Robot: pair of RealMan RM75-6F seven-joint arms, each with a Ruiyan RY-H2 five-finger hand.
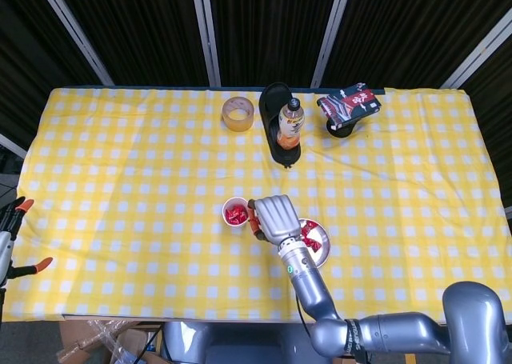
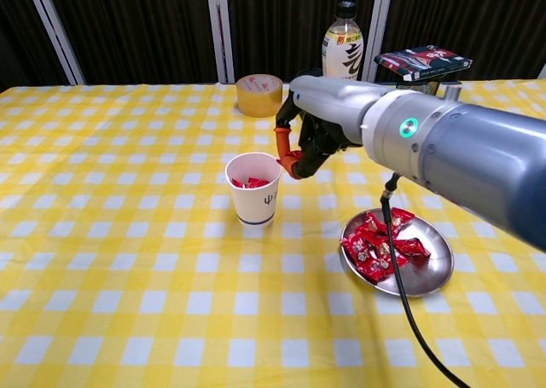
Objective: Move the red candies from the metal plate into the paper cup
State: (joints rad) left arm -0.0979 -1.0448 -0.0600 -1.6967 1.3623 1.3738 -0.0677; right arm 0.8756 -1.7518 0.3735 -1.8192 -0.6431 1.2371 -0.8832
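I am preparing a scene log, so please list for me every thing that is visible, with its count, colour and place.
paper cup: one, white, middle of the table, red candies inside
red candies: several, red, on the metal plate
metal plate: one, silver, right of the cup
tape roll: one, tan, far side of the table
drink bottle: one, orange drink, standing in a black tray at the far side
black tray: one, under the bottle
mesh holder: one, black, far right, a dark red and black packet on top
tablecloth: one, yellow and white check, over the table
right robot hand: one, grey with orange fingertips, beside the cup rim, whether it holds a candy cannot be told
left robot hand: one, open, at the left edge of the table
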